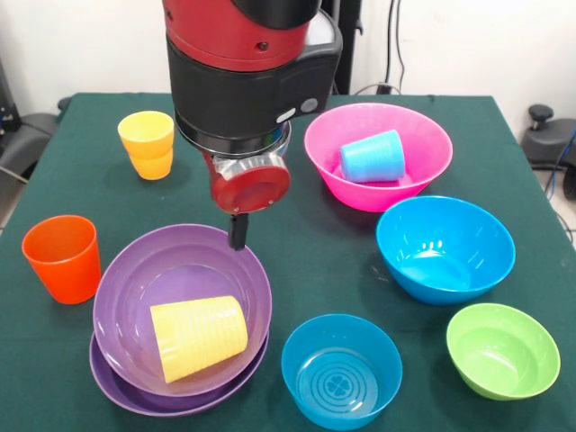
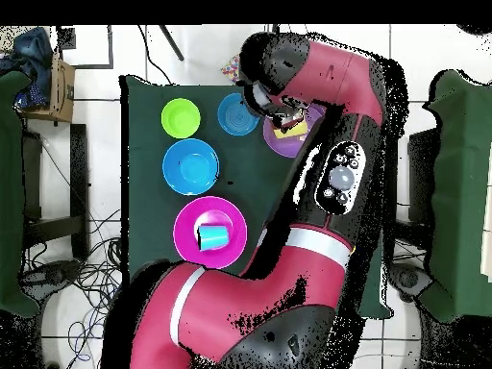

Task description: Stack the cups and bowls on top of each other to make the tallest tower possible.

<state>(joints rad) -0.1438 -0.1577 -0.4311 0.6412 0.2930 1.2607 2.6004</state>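
My gripper [image 1: 238, 231] hangs well above two nested purple bowls [image 1: 144, 279]. A pale yellow ribbed cup [image 1: 198, 335] lies on its side in the upper one. An orange cup [image 1: 63, 258] stands upright to their left. Two amber-yellow cups [image 1: 147, 144] stand nested at the far left. The pink bowl [image 1: 423, 144] holds a light blue cup [image 1: 372, 157] on its side. The big blue bowl [image 1: 445, 247], small blue bowl [image 1: 342, 369] and green bowl [image 1: 502, 349] sit empty and apart. In the overhead view the arm hides most of the purple bowls [image 2: 286, 146].
The green cloth-covered table [image 1: 306, 261] ends close behind the pink bowl and close in front of the near bowls. The overhead view shows the green bowl [image 2: 181, 117], small blue bowl [image 2: 235, 113], big blue bowl [image 2: 190, 165] and pink bowl [image 2: 192, 216] left of the arm.
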